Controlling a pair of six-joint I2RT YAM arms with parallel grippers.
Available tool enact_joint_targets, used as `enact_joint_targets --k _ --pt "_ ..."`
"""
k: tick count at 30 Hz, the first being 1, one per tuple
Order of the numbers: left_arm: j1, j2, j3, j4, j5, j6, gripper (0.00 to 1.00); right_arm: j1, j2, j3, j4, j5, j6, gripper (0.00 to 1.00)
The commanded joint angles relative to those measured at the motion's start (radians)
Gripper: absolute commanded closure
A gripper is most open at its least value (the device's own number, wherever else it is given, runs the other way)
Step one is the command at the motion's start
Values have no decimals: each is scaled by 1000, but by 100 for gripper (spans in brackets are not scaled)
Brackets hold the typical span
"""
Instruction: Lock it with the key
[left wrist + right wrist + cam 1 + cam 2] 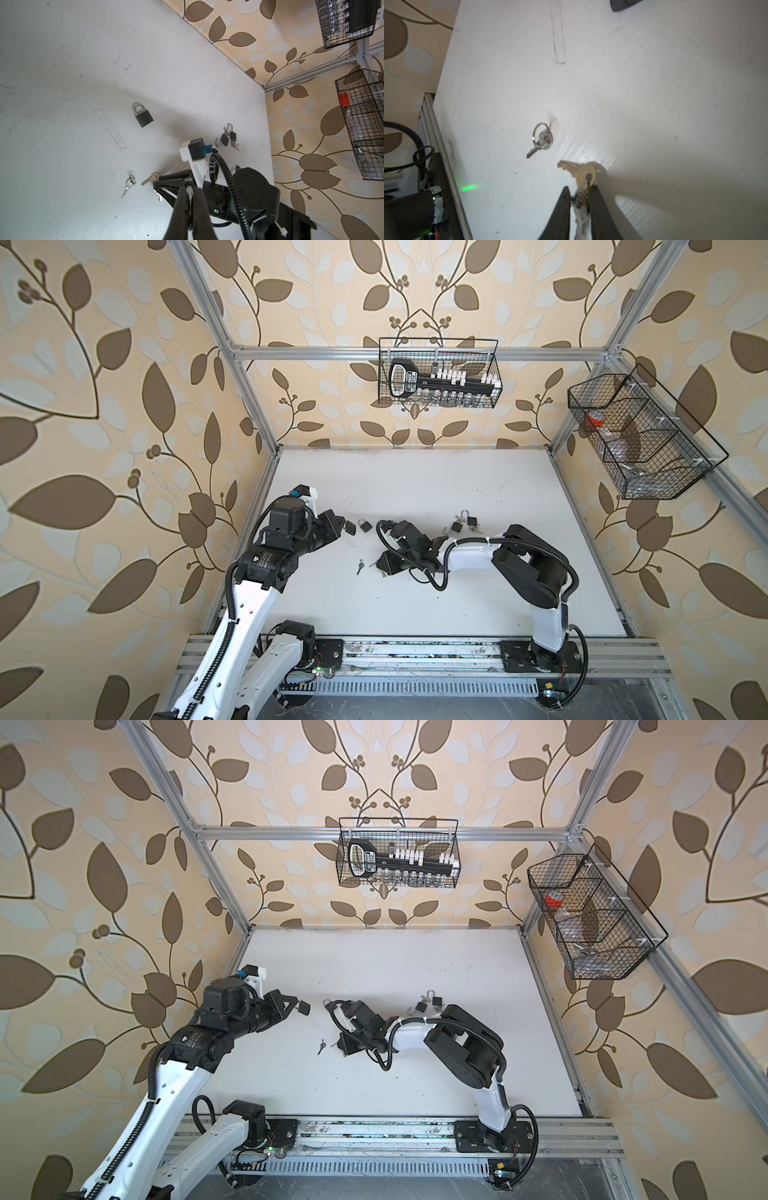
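Basket (436, 339) with black rack (453, 383), divided basket (656, 485) with red item (595, 419)

Beside the brass key (584, 174), a second key (580, 202) between the right gripper (580, 188) jaws is blurred (grip undeterminable), its blade cut off by the frame edge. The padlock (350, 528) at the left gripper (188, 184) is hidden in the left wrist view.

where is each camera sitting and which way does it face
Both top views: overhead, facing down at the table; left arm and right arm show.
Left wrist: on the left arm, facing the padlock; shut left gripper and right arm show.
Right wrist: low over the table; right gripper straddles a key bunch.
Shared: both wrist views see the ringed key.
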Motion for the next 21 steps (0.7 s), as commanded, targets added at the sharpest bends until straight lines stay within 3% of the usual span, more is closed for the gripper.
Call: enact_joint_targets --k 1,14,21 --pt "6 -10 7 44 26 -4 100 -1 -6 11 -20 26 -11 74" --pt "6 -19 -2 76 96 16 100 -1 -224 -116 46 138 -79 47" --pt "6 2 -12 138 204 21 100 -1 -414 -254 122 191 -145 41"
